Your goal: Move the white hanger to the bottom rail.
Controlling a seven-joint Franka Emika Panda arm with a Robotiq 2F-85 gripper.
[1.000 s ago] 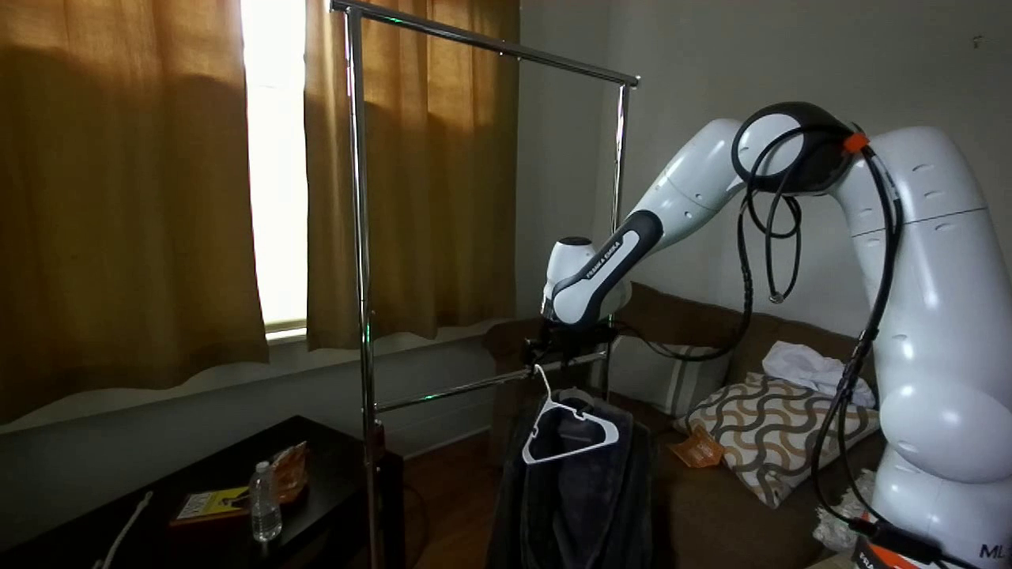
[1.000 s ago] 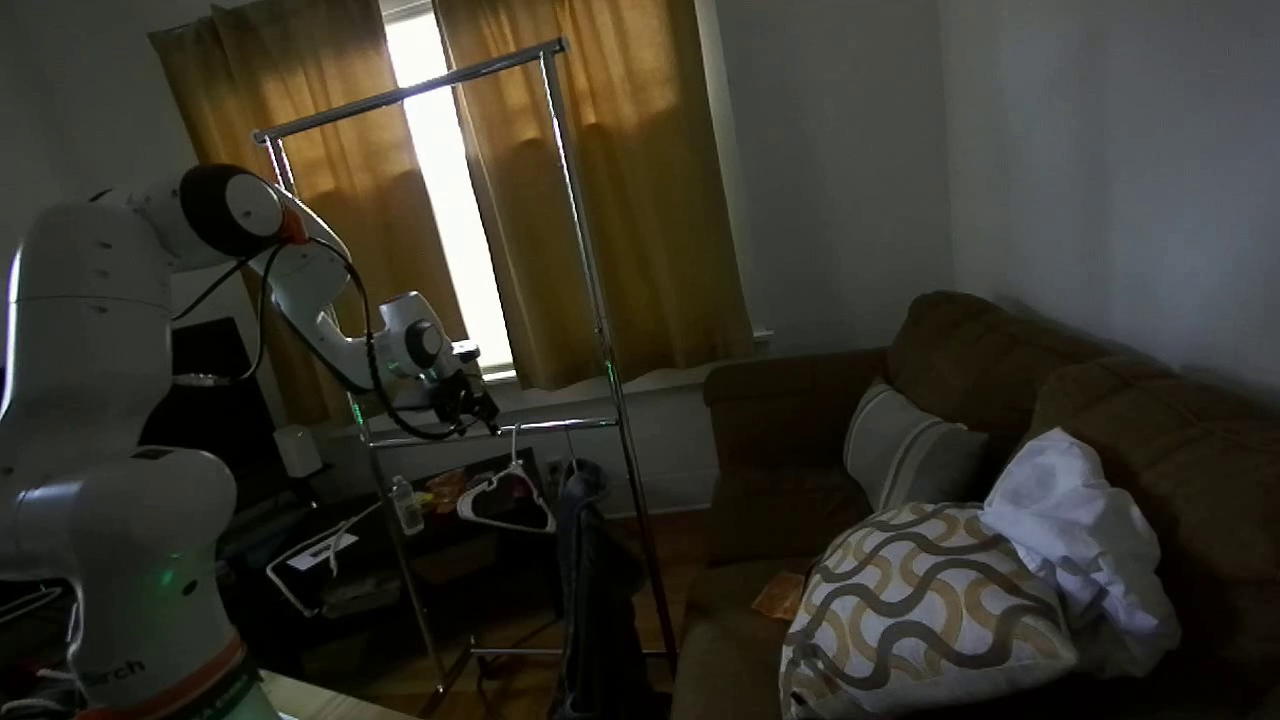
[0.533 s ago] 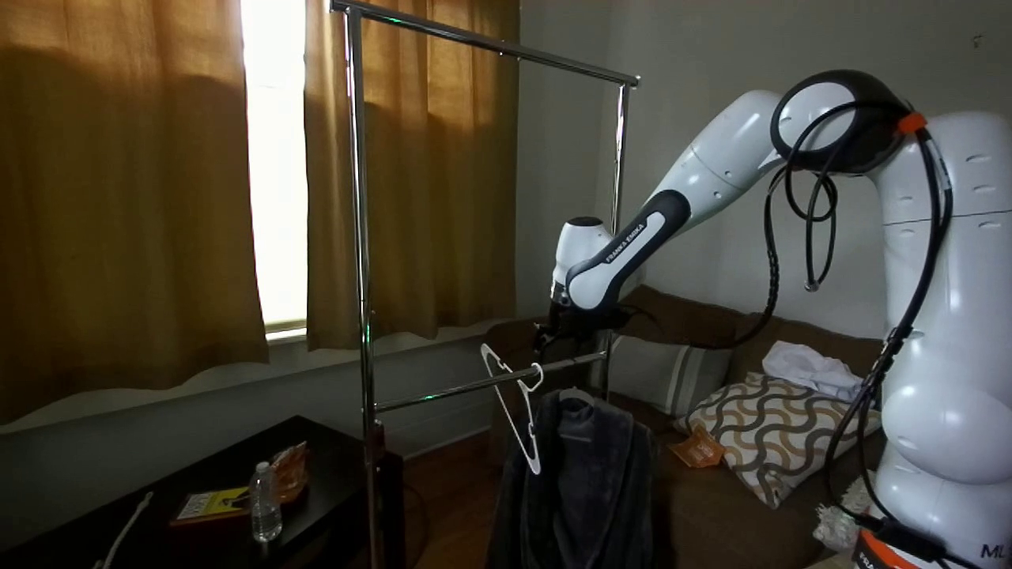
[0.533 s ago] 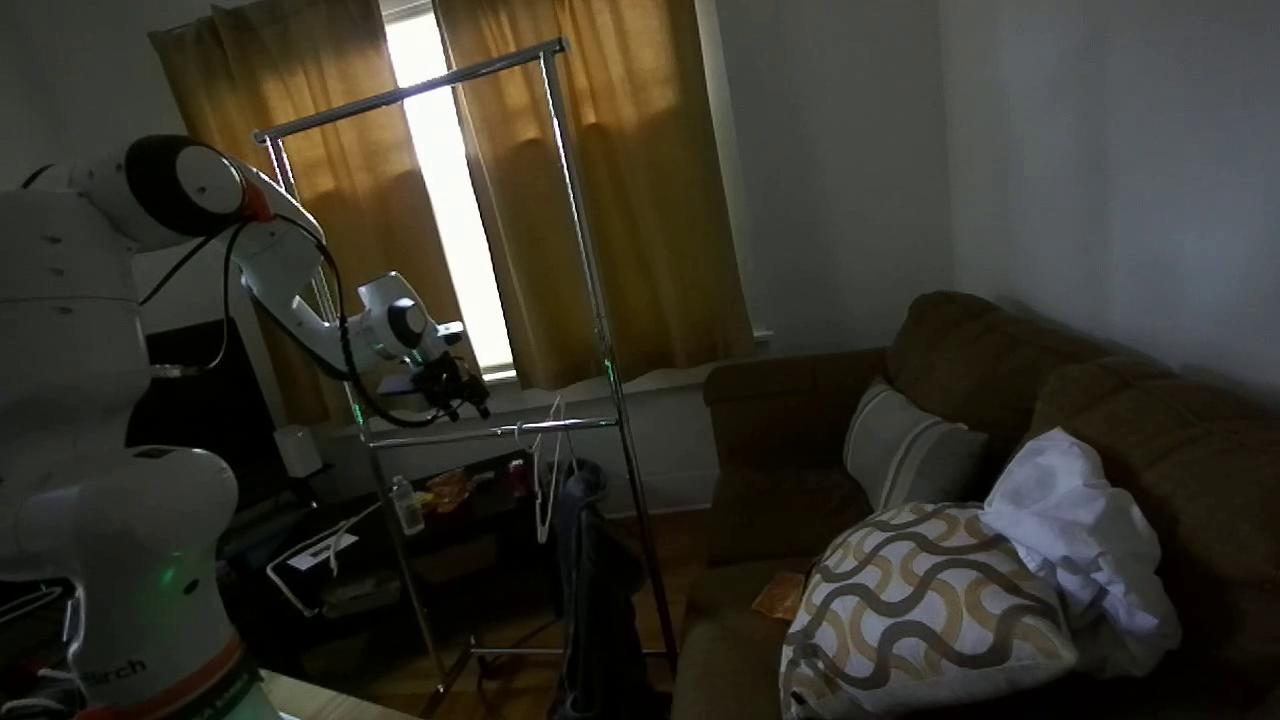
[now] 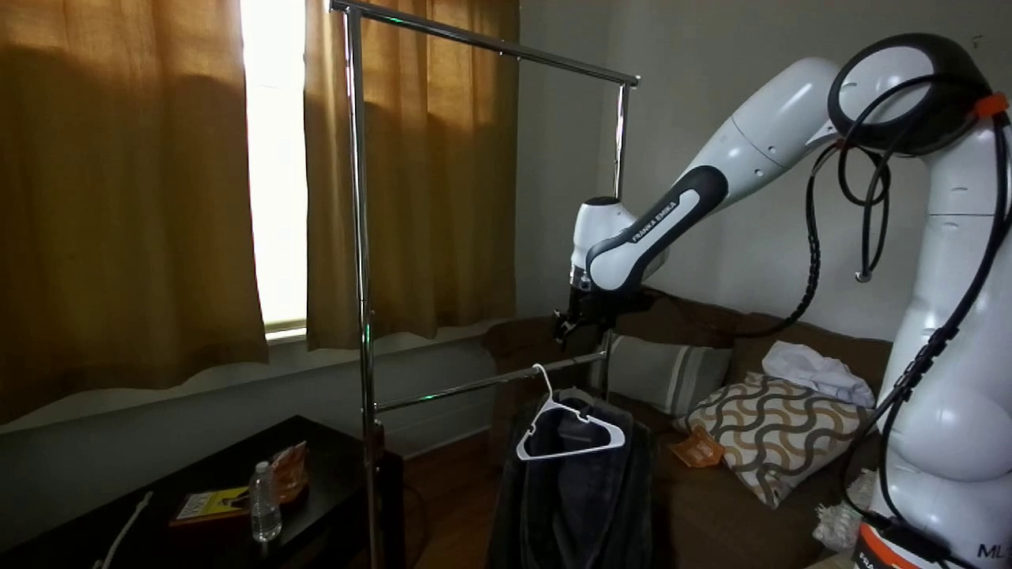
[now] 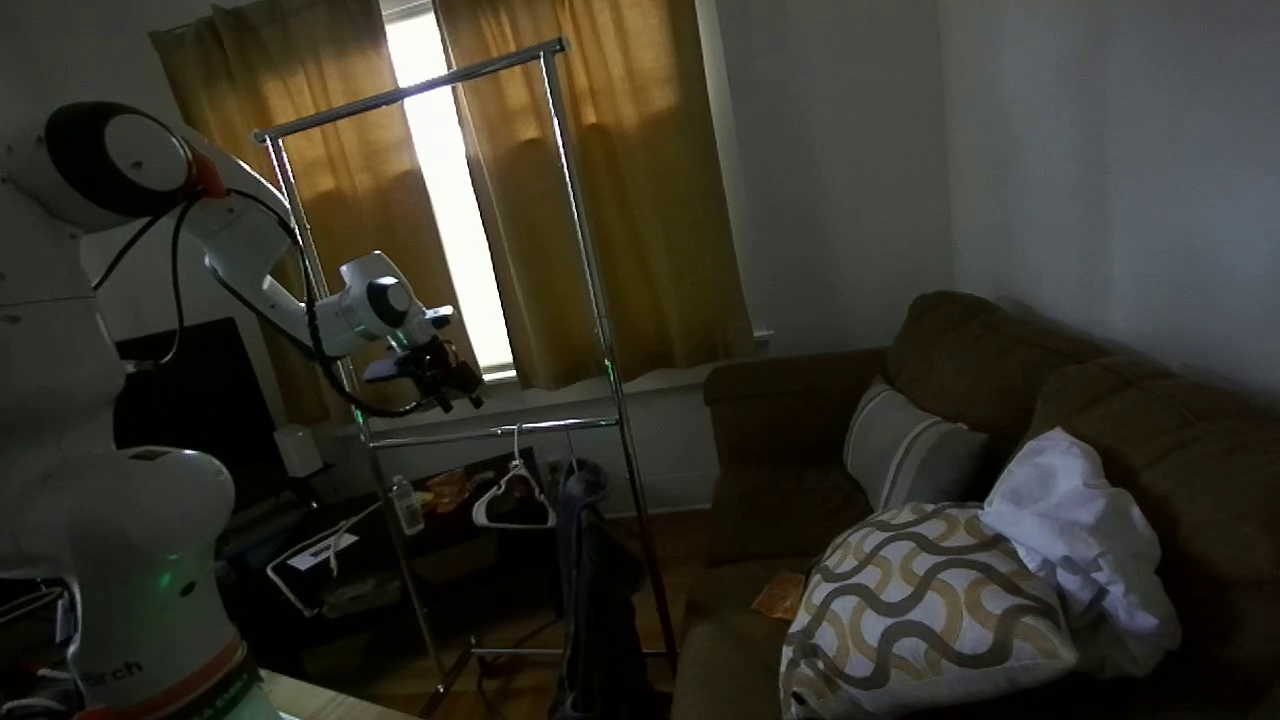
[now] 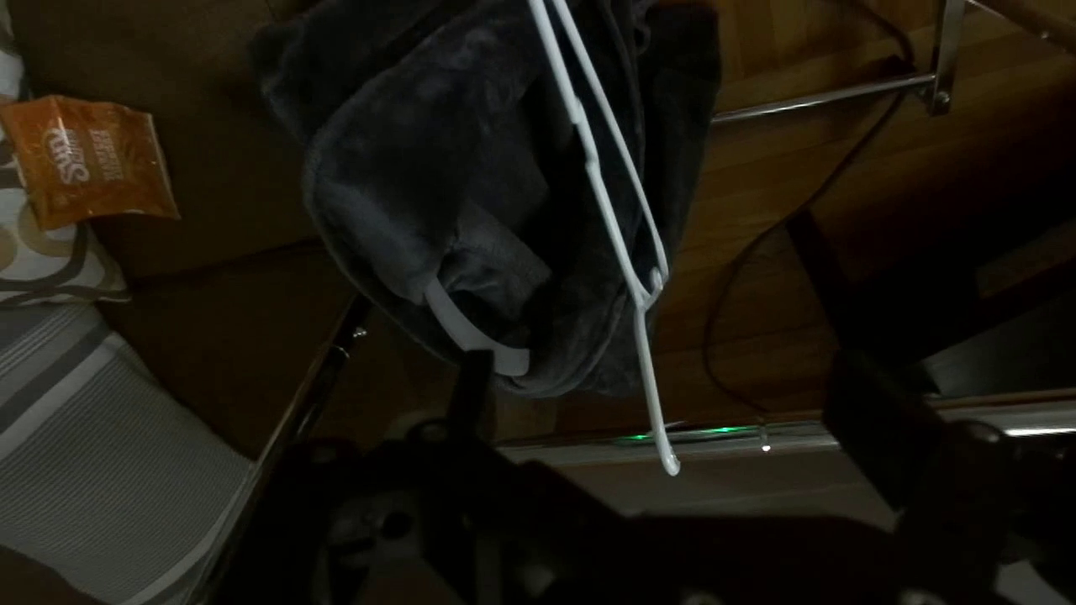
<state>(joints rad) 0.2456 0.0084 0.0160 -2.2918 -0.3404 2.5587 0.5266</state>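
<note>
The white hanger hangs by its hook from the bottom rail, in front of the dark jacket. It also hangs there in an exterior view, left of the jacket on the bottom rail. In the wrist view the hanger shows with its hook over the bottom rail. My gripper is open, its dark fingers wide apart and nothing between them. The gripper is above the rail and apart from the hanger; it also shows in an exterior view.
The dark jacket hangs from the same rail beside the hanger. The rack's upright post and top bar frame the space. A dark table with a bottle stands behind. A brown couch with pillows is alongside.
My gripper has moved up and away from the hanger's hook, back toward the robot base. The hanger swung round on the rail and now faces much as it did a second ago.
</note>
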